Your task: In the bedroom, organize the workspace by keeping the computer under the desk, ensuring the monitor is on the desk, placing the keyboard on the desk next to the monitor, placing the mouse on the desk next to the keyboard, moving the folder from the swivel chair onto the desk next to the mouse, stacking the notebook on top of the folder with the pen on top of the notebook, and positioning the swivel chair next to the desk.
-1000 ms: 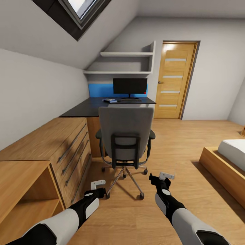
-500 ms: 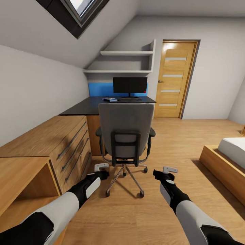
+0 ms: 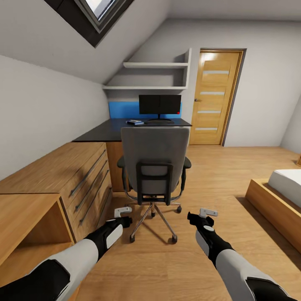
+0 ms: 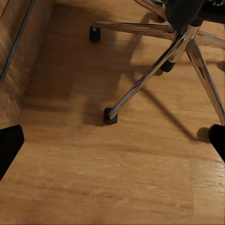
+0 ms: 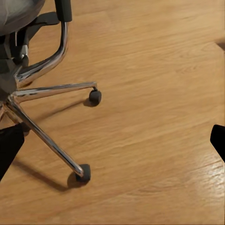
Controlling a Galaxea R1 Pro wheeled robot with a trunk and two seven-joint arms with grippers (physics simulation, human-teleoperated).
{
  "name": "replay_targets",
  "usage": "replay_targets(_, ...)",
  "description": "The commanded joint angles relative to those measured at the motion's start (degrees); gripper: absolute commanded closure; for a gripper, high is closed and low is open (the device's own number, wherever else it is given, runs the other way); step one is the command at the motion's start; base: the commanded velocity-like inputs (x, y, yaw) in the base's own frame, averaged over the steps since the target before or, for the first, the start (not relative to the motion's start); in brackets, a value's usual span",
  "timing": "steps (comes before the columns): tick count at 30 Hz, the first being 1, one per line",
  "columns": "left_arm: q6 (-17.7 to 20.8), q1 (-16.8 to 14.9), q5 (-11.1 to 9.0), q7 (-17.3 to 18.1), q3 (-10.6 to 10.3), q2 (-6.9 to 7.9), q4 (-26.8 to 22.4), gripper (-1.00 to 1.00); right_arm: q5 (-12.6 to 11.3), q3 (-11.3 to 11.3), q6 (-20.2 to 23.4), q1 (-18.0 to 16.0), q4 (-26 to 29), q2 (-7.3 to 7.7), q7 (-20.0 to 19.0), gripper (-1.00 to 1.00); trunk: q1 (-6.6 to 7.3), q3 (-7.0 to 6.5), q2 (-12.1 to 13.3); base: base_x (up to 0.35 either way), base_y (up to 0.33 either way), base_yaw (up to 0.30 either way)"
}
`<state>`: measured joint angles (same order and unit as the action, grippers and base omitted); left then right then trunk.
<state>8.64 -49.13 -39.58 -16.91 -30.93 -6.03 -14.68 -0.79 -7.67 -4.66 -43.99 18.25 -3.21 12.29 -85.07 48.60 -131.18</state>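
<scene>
The robot faces the back of the chair (image 3: 154, 163), which stands between it and the bench (image 3: 125, 127) at the far wall. Both arms reach forward low over the floor: the left pincer (image 3: 122, 212) near the chair's left castors, the right pincer (image 3: 207, 213) off to the right of the base. In the wrist views each pincer's fingertips sit at opposite edges of the picture with floor and the chair's legs and castors between, so both are spread wide and hold nothing.

On the bench the monitor (image 3: 160, 104) stands upright, and a small flat bluish thing (image 3: 135, 123) lies just left of its stand; what it is cannot be told at this range. The chair's seat is hidden by its backrest, so whether the folder lies there cannot be seen.

The step in hand looks like the approach. To do it well the robot should swing round one side of the chair, probably the right where the floor is open, to get sight of the seat, keeping the low arms off the chrome legs (image 4: 154, 70) and clear of the dresser (image 3: 62, 175) on the left.

No brand, label or writing is legible anywhere.
</scene>
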Motion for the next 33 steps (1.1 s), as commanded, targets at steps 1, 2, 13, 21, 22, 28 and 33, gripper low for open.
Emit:
replay_targets(1, 0.24, -0.04, -0.39, -0.41, -0.47, -0.08, 0.05, -1.0, -0.09, -0.24, -0.38, -0.04, -0.21, -0.04, 0.02, -1.0, -0.01, 0.06, -0.02, 0.211, 0.0, 0.0)
replay_targets(2, 0.24, -0.04, -0.34, -0.41, -0.48, -0.23, 0.42, -1.0, -0.09, -0.24, -0.54, -0.04, -0.4, -0.04, 0.02, -1.0, -0.01, 0.06, -0.02, 0.283, 0.0, 0.0)
replay_targets(13, 0.2, -0.02, -0.28, -0.41, -0.54, -0.4, 0.76, -1.0, -0.25, -0.24, -3.79, -0.04, -2.56, -0.23, 0.1, -1.0, -0.01, 0.06, -0.02, 0.311, 0.0, 0.0)
replay_targets(21, 0.15, -0.01, -0.16, -0.41, -0.53, -0.39, 0.73, -1.0, -0.26, -0.24, -4.6, -0.04, -3.12, -0.33, 0.13, -1.0, -0.01, -0.02, -0.02, 0.26, 0.0, -0.026)
replay_targets(22, 0.15, -0.01, -0.16, -0.43, -0.53, -0.38, 0.73, -1.0, -0.26, -0.24, -4.62, -0.04, -3.13, -0.32, 0.15, -1.0, -0.01, -0.02, -0.02, 0.234, 0.0, -0.005)
replay_targets(28, 0.15, -0.03, -0.15, -0.41, -0.53, -0.38, 0.73, -1.0, -0.2, -0.24, -4.65, -0.04, -3.14, -0.31, 0.19, -1.0, -0.01, -0.03, -0.02, 0.243, -0.04, -0.001)
replay_targets(33, -0.26, -0.02, -0.1, -0.41, -0.53, -0.38, 0.71, -1.0, -0.2, -0.24, -4.64, -0.04, -3.12, -0.32, 0.19, -1.0, -0.01, -0.03, -0.02, 0.141, -0.037, 0.0)
